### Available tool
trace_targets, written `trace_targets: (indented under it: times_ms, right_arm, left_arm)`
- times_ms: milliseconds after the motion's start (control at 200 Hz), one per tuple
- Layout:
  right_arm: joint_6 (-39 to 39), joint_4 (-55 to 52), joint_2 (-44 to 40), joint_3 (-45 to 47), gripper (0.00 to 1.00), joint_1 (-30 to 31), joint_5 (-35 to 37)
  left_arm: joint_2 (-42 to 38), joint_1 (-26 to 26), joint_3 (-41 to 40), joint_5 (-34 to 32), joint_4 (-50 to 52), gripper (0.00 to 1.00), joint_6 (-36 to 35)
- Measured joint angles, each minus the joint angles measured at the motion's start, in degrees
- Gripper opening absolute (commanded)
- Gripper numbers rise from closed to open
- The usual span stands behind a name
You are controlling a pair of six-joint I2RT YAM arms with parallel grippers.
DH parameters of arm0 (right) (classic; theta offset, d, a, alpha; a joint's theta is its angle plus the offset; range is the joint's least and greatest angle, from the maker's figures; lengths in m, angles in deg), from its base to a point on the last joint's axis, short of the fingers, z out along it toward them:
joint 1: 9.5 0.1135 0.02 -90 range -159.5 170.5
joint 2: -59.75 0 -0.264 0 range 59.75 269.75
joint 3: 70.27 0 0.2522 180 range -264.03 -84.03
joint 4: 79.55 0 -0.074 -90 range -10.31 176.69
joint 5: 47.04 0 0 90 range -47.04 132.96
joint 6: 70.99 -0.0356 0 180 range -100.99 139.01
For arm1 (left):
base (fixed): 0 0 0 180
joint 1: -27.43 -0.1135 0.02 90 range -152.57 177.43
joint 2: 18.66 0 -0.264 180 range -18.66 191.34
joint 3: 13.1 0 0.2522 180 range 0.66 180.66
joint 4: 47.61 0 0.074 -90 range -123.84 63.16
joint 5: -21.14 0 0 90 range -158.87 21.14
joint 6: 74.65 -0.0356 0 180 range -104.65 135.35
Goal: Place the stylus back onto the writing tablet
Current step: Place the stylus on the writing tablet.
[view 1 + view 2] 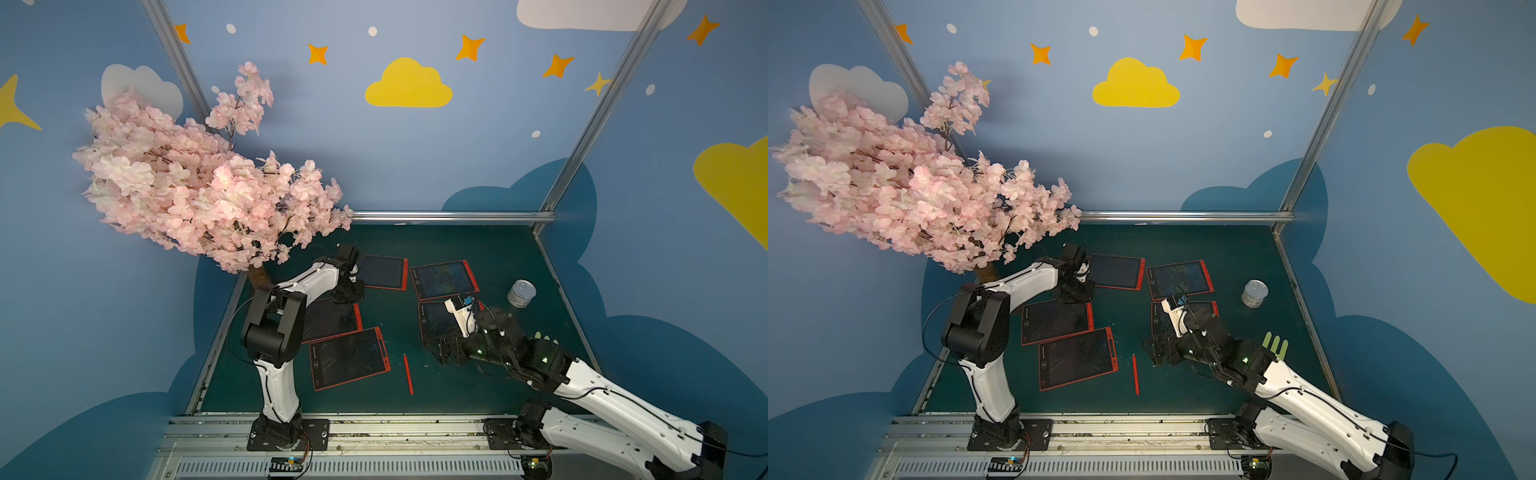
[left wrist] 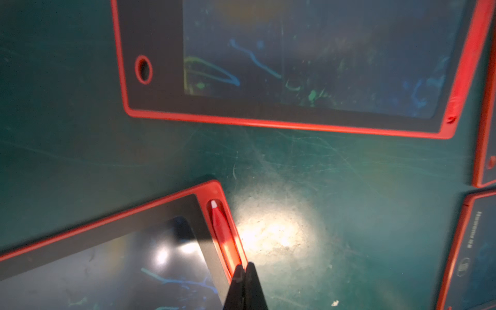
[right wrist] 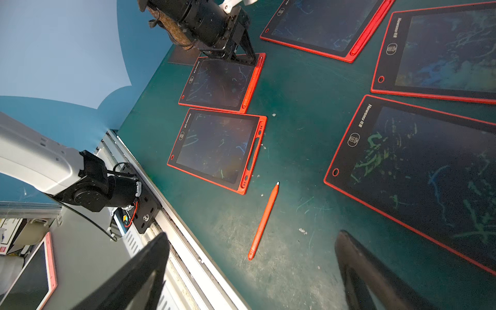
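only the stylus (image 2: 221, 228) front shows past the clenched left claw (image 2: 244, 268); right claw (image 3: 252, 234) gapes, cropped.

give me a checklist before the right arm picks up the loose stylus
1. Loose red plastic stylus lies flat on the green mat, touching no tablet: ok.
2. Right gripper open, not yet at that stylus: ok.
3. Side slot of the nearest red-framed writing tablet empty: ok.
4. Left gripper shut, tips on the seated red stylus of the neighbouring tablet, away from the pick: ok.
5. Which way the slot takes the loose stylus's white tip: cannot tell.
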Motion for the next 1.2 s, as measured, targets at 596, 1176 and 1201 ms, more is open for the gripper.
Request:
trace_targets:
  times_ms: [596,1176,1201]
  right_arm:
    - [-0.1,0.0,0.0,0.0,0.95,0.0,0.0]
    - [-0.1,0.0,0.0,0.0,0.95,0.0,0.0]
    - [-0.1,0.0,0.0,0.0,0.95,0.0,0.0]
  left_arm:
    - [2.0,2.0,0.3,-3.0,1.6,0.03,-1.4]
    - [2.3,3.3,1.0,-6.6,2.3,0.03,-1.7]
    - [2.2,3.2,1.0,-6.9,2.5,0.03,-1.8]
